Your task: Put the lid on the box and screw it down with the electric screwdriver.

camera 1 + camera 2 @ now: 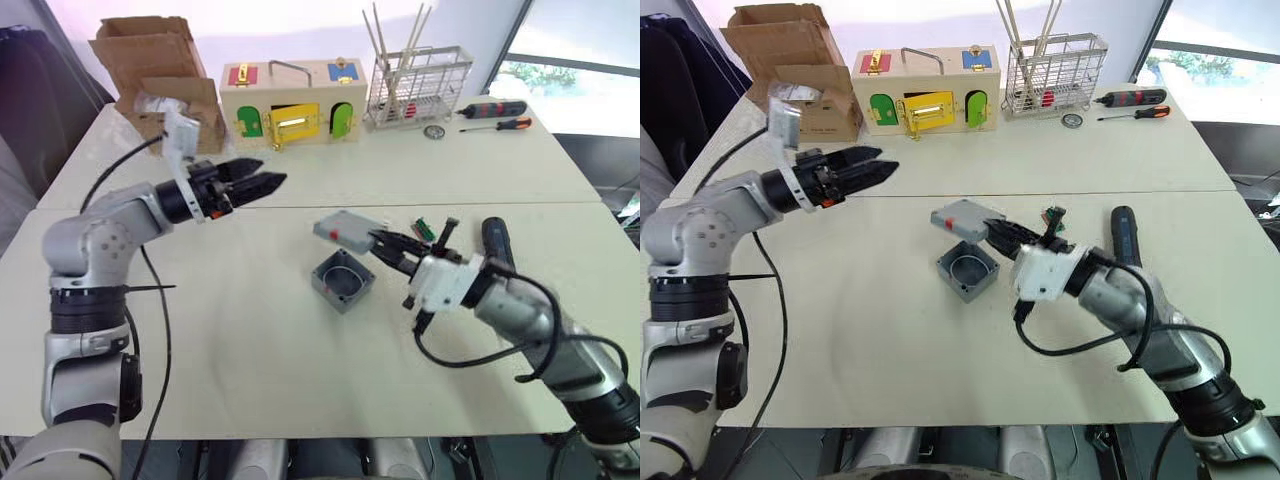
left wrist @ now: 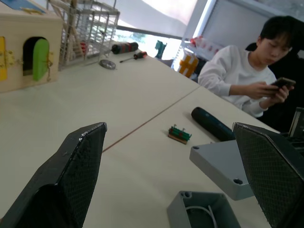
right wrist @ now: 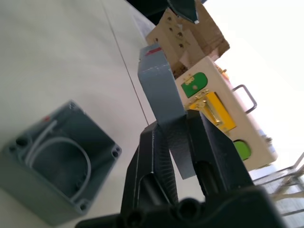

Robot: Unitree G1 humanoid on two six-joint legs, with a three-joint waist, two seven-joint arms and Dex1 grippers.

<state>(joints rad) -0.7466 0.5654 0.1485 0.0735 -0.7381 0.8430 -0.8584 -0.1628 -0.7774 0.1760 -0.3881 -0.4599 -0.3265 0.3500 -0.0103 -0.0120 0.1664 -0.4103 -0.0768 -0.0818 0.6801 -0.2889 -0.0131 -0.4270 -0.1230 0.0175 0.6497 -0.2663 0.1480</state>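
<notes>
My right gripper (image 1: 392, 246) pinches the grey lid (image 1: 343, 231) by one edge, up in the air at 12 o'clock from the open box (image 1: 342, 280). I should level it, line up the corners, then lower gently. My left gripper (image 1: 262, 181) hangs wide open and empty.

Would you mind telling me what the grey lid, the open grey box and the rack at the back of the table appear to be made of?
The lid, held in the right gripper, looks like moulded matte grey plastic: uniform colour, crisp edges, moulded corner screw holes. The box matches it, with moulded corner posts inside, so probably the same plastic. The rack appears to be thin metal wire, pale and slightly glossy, possibly coated.
</notes>
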